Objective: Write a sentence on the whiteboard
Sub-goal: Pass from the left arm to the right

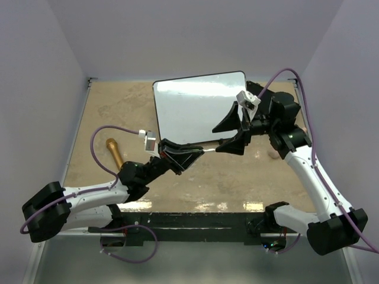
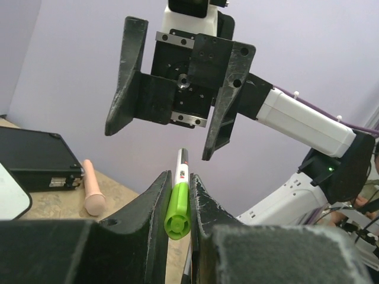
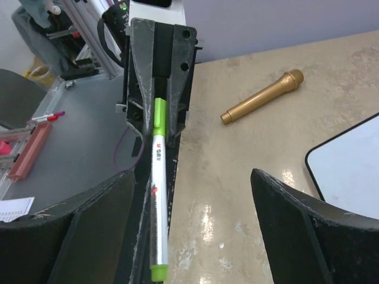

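Right now the left tool (image 2: 179, 183) is clamping one end of a green-tipped marker (image 3: 159, 171) and holding it out above the middle of the counter (image 1: 106, 112). The right tool (image 1: 217, 140) is facing it with jaws standing wide apart, and the marker's free end is reaching in between them, close to one finger. The whiteboard (image 1: 195, 106) is sitting at the counter's far edge, just beyond both tools, showing no writing I can make out. Judging by this, the pen is being readied, for a handover or for uncapping. Next, the right tool is needing to close squarely on that free end while the left is gripping firmly.
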`<state>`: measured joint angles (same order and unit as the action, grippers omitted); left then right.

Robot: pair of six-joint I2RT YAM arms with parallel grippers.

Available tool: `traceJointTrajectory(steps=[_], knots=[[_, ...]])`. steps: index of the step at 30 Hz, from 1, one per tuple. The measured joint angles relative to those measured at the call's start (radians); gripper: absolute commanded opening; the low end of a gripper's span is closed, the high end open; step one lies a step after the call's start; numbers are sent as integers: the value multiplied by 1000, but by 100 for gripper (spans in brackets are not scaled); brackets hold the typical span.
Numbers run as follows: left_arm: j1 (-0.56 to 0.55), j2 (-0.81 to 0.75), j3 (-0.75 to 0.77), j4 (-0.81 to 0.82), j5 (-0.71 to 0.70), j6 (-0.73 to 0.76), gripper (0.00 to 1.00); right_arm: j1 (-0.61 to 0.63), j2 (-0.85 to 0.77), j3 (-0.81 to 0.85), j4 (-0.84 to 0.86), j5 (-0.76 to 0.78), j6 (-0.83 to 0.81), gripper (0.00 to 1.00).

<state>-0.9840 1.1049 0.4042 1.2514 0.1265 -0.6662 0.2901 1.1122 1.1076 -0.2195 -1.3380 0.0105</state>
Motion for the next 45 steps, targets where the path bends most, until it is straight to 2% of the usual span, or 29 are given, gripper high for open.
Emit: traceJointTrajectory(steps=[6, 12, 15, 16, 18, 19, 20, 21, 23, 24, 26, 27, 29, 30, 33, 39, 45], knots=[[-1, 35, 23, 9, -51, 26, 0, 5, -5, -29, 82, -16, 99, 77], [-1, 43, 39, 12, -78, 39, 0, 5, -24, -60, 111, -18, 128, 59], [-1, 43, 48, 13, -83, 43, 0, 6, -27, -68, 120, -19, 133, 49], [-1, 43, 52, 15, -84, 45, 0, 6, -27, -69, 123, -19, 135, 37], [-1, 43, 55, 17, -85, 50, 0, 6, -27, -69, 127, -21, 138, 22], [-1, 43, 56, 18, -85, 50, 0, 6, -27, -69, 130, -23, 140, 9], [-1, 43, 57, 19, -84, 49, 0, 6, -27, -69, 132, -23, 140, 3], [-2, 43, 57, 23, -84, 51, 0, 6, -26, -69, 135, -35, 145, 0], [-5, 43, 57, 27, -81, 47, 0, 5, -25, -69, 135, -50, 145, 0], [-5, 43, 57, 27, -80, 48, 17, 5, -26, -69, 134, -55, 140, 0], [-5, 44, 57, 29, -79, 48, 38, 5, -26, -69, 134, -61, 135, 0], [-5, 43, 57, 29, -79, 49, 56, 5, -26, -69, 134, -65, 126, 0], [0, 38, 57, 23, -78, 63, 72, 4, -29, -69, 121, -63, 99, 0], [4, 26, 57, 9, -77, 68, 83, 3, -33, -69, 101, -64, 64, 0], [34, -60, 58, -90, -56, 97, 100, -11, -45, -54, -19, -32, -68, 0], [125, -351, 171, -587, -23, 247, 100, -22, -35, 45, -335, 95, -435, 0], [127, -407, 350, -988, 32, 460, 100, -22, 53, 119, -605, 196, -747, 0]])
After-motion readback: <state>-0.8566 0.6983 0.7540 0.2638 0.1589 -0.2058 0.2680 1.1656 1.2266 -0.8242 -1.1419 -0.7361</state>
